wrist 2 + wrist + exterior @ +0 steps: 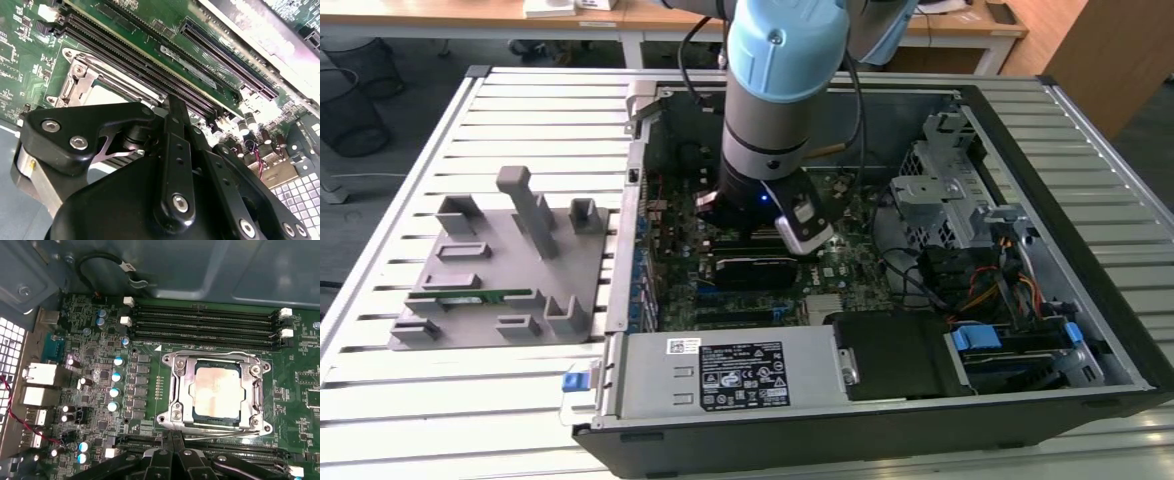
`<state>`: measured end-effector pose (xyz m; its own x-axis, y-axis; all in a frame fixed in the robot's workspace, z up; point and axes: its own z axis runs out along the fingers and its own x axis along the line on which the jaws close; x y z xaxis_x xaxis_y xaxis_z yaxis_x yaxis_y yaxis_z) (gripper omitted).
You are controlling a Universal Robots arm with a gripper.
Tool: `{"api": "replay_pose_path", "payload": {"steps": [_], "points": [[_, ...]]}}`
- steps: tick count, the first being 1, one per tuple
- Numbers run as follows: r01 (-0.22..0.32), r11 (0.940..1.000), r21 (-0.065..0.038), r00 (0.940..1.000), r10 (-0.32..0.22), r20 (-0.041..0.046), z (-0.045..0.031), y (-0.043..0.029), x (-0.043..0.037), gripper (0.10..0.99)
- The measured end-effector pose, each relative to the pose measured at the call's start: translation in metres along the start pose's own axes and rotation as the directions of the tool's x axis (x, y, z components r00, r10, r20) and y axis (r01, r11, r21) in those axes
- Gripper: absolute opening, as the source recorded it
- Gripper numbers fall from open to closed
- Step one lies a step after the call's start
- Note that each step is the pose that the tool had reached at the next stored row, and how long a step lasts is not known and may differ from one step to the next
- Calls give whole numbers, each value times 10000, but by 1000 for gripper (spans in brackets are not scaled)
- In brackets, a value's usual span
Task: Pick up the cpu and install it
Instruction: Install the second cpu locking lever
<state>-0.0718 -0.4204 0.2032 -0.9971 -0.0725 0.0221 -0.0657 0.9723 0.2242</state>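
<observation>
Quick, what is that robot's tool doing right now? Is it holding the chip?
Tool: cannot be told whether open or closed. It hangs just above the motherboard, beside the socket; the cpu sits in the socket frame, not in the tool.

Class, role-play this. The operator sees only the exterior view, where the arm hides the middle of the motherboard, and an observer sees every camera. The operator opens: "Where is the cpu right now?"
Observer: In the first wrist view, the cpu lies flat inside the metal socket frame, silver top up.
Operator: Is the hand on it?
Observer: No. The hand sits by the frame's edge in that view, and nothing covers the cpu's top.
Operator: What lies next to the socket?
Observer: Four long memory slots run along one side of it, and all look empty.
</observation>
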Motion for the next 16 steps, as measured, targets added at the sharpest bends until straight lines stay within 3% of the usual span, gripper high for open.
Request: {"api": "replay_pose_path", "payload": {"steps": [5,16], "points": [[6,9999,-110,10000,-6,7,33,-8,4,106],[10,9997,-230,10000,-9,15,82,-18,23,106]]}}
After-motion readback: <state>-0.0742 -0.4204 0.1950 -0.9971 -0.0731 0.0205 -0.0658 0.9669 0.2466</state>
